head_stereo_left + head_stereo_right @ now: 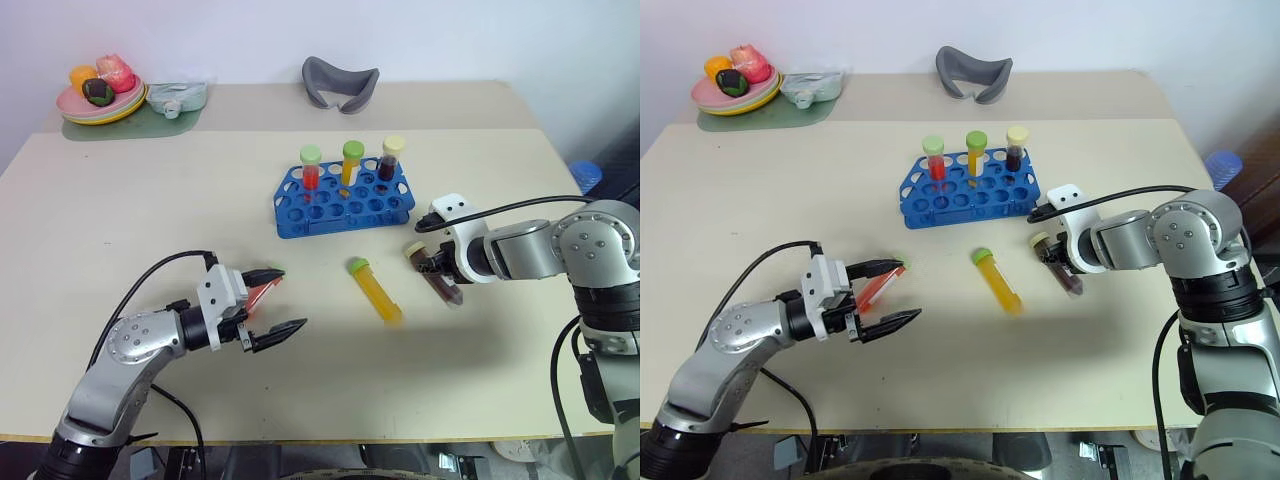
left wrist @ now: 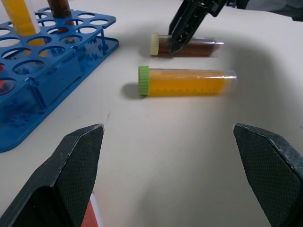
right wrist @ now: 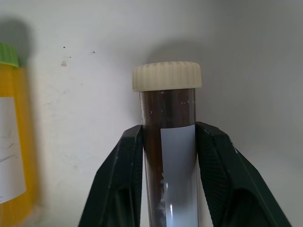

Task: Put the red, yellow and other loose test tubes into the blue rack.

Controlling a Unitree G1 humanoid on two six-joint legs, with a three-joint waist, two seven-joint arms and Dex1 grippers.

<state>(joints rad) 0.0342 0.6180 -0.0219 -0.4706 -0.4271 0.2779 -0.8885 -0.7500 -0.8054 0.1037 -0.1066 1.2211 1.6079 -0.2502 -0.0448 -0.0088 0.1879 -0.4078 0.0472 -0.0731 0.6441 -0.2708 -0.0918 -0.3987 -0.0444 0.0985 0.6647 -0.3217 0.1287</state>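
head views: right pincer [image 1: 437, 268] clamps brown tube [image 1: 441, 281] lying on counter [image 1: 120, 210] just in front of blue rack [image 1: 343, 200], ready to lift | left wrist: left pincer [image 2: 173, 177] wide, empty; yellow tube [image 2: 187, 82] beside rack | right wrist: fingers [image 3: 124, 179] pinch tube below cap

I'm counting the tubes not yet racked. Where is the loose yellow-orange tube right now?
The yellow-orange tube lies flat on the table just in front of the blue rack, left of the dark brown tube clamped in the right gripper.
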